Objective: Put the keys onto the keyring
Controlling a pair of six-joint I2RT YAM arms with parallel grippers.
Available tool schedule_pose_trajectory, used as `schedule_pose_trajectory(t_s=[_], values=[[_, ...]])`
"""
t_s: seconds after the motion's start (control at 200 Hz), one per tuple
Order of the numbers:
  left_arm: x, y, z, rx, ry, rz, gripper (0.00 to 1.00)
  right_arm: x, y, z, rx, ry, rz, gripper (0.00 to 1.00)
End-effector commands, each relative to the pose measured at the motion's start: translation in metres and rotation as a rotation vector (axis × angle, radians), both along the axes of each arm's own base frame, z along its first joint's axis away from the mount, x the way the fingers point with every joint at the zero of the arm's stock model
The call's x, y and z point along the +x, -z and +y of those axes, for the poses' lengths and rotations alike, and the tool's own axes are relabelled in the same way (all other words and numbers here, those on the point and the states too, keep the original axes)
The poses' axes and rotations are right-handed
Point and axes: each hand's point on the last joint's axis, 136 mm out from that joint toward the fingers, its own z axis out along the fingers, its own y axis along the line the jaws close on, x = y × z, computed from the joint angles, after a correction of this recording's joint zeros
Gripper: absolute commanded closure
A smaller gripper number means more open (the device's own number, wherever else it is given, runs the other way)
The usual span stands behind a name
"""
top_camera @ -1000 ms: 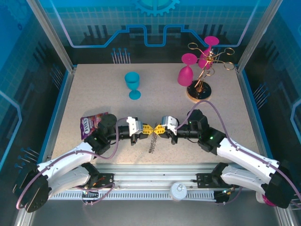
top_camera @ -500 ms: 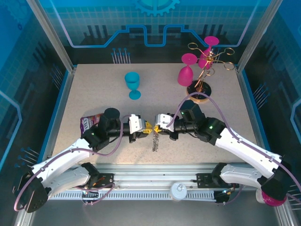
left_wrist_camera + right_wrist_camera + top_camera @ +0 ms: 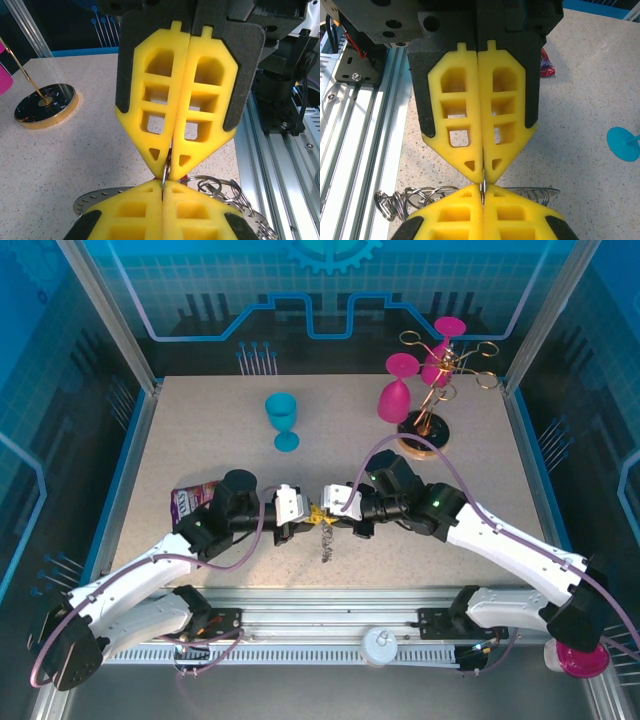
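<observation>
Yellow fingers of left gripper (image 3: 163,188) and right gripper (image 3: 169,161), tip to tip, clamp one loop of the keyring (image 3: 87,202) between them; uneven pulling could free it.

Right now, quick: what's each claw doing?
Left claw: closed, pinching the keyring by a wire loop.
Right claw: closed on the keyring too.

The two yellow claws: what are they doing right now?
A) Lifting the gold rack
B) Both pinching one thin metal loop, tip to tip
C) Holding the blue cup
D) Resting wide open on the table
B: the left gripper and right gripper meet tip to tip, both shut on a wire loop of the keyring.
</observation>
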Motion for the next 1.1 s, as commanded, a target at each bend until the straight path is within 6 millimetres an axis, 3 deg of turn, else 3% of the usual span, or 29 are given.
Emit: schedule_pose_trajectory(t_s=[0.0, 0.04, 0.12, 0.26, 0.64, 0.766, 1.096], values=[[-0.005, -0.020, -0.004, -0.052, 0.038, -0.056, 1.00, 0.000, -0.036, 0.005, 0.158, 0.017, -0.034, 0.80], [-0.006, -0.022, -0.004, -0.070, 0.041, -0.067, 1.00, 0.004, -0.033, -0.003, 0.185, 0.055, -0.015, 0.72], [-0.008, -0.026, -0.004, -0.123, 0.040, -0.078, 1.00, 0.008, -0.024, -0.016, 0.238, 0.105, 0.046, 0.66], [-0.008, -0.028, -0.005, -0.176, 0.036, -0.065, 1.00, 0.001, -0.015, -0.021, 0.299, 0.116, 0.103, 0.65], [-0.009, -0.026, -0.005, -0.203, 0.028, -0.043, 1.00, -0.002, -0.012, -0.009, 0.365, 0.072, 0.159, 0.64], [-0.009, -0.027, -0.006, -0.214, 0.034, -0.040, 1.00, -0.001, -0.013, -0.007, 0.371, 0.071, 0.160, 0.70], [-0.010, -0.031, -0.007, -0.235, 0.037, -0.037, 1.00, -0.001, -0.015, -0.002, 0.379, 0.038, 0.158, 1.00]])
